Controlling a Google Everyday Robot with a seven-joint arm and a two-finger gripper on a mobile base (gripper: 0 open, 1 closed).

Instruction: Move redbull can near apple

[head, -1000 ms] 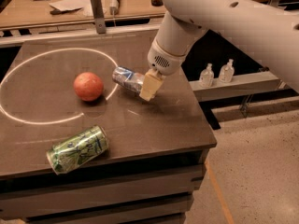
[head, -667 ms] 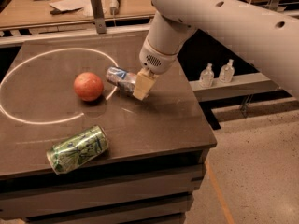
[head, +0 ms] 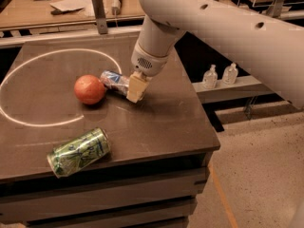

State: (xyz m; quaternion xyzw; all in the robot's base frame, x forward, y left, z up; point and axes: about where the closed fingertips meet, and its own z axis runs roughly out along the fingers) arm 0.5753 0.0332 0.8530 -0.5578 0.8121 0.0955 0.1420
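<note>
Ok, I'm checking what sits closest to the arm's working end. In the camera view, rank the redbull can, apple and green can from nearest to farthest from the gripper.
Measured from the gripper, over the table's middle:
1. redbull can, lying right against it.
2. apple, just beyond the can's far end.
3. green can, lying near the table's front edge.

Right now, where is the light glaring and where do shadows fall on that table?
In the camera view, warm light leaves a soft sheen on the apple, with a dark shadow at its base; the green can glints; the claw, at the redbull can beside the apple, looks pale and brightly lit; a bright white ring crosses the table.
</note>
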